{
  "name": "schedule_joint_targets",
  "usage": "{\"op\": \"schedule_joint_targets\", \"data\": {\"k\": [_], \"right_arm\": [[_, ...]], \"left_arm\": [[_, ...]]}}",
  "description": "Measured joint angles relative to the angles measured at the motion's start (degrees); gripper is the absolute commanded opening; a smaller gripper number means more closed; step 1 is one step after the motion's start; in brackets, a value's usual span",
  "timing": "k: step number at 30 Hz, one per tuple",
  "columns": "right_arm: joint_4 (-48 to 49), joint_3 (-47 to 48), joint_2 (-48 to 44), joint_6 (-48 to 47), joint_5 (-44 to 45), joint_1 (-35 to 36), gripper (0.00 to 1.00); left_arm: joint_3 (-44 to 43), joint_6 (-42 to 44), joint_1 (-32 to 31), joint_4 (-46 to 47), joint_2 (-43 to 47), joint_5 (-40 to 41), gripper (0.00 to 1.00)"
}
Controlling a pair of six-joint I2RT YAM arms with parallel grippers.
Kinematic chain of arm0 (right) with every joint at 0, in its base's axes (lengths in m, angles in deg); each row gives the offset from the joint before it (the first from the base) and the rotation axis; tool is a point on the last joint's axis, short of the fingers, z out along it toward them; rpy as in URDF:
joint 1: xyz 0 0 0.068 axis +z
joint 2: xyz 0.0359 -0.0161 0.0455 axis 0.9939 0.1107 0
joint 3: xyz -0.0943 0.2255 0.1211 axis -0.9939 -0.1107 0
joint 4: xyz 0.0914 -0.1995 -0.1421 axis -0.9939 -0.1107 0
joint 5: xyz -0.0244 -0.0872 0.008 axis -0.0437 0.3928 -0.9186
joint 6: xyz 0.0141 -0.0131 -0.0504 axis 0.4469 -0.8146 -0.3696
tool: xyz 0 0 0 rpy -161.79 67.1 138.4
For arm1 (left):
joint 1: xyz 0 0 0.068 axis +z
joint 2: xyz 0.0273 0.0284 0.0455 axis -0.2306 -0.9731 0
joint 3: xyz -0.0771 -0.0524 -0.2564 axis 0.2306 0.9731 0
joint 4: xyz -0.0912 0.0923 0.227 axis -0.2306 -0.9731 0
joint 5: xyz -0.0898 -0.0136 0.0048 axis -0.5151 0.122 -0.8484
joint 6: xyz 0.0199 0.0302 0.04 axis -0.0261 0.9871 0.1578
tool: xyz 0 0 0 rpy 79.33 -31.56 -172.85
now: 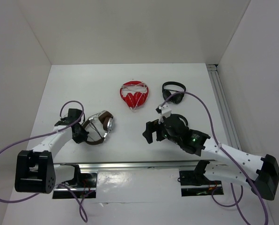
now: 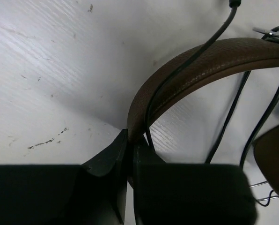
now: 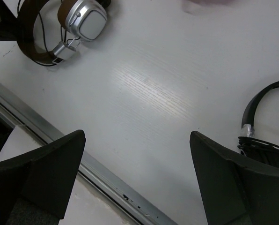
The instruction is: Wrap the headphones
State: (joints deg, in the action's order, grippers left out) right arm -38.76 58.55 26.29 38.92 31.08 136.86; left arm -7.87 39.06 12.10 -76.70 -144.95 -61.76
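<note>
The headphones (image 1: 104, 123) lie at the left of the table, with a brown headband, silver earcups and a thin dark cable (image 2: 195, 51). My left gripper (image 1: 82, 133) is shut and empty at the brown headband (image 2: 209, 61). In the left wrist view its jaws (image 2: 130, 140) are at the band's lower end, and the cable runs along the band's inner edge. My right gripper (image 1: 149, 131) hovers to the right of the headphones, open wide with nothing between its fingers. In the right wrist view its jaws (image 3: 137, 140) stand over bare table, and the headphones (image 3: 83, 21) lie at the upper left.
A red pair of headphones with a white cord (image 1: 134, 95) lies at the back centre. A black pair (image 1: 173, 91) lies to its right. Another black pair (image 3: 256, 112) sits beside my right gripper. A metal rail (image 3: 60, 145) runs along the table's near edge.
</note>
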Motion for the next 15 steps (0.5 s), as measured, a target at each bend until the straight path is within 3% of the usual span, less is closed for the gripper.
{"op": "schedule_joint_targets", "data": {"k": [3, 4, 5, 8, 15], "right_arm": [[0.26, 0.00, 0.00, 0.44, 1.20, 1.92, 1.00], [0.28, 0.00, 0.00, 0.61, 1.75, 2.62, 1.00], [0.26, 0.00, 0.00, 0.74, 2.25, 3.15, 1.00], [0.15, 0.22, 0.00, 1.25, 3.80, 4.68, 1.00], [-2.62, 5.01, -2.25, 2.45, 6.01, 7.39, 1.00]], "left_arm": [[0.68, -0.17, 0.00, 1.20, -0.52, -1.25, 0.35], [0.68, -0.20, 0.02, 1.29, -0.31, -1.60, 0.57], [0.68, 0.24, 0.02, 1.44, 0.15, -2.08, 0.72], [0.70, 0.00, 0.02, 1.95, 4.79, -3.56, 1.00], [-5.46, 0.07, 0.37, -3.91, 16.94, -4.66, 1.00]]}}
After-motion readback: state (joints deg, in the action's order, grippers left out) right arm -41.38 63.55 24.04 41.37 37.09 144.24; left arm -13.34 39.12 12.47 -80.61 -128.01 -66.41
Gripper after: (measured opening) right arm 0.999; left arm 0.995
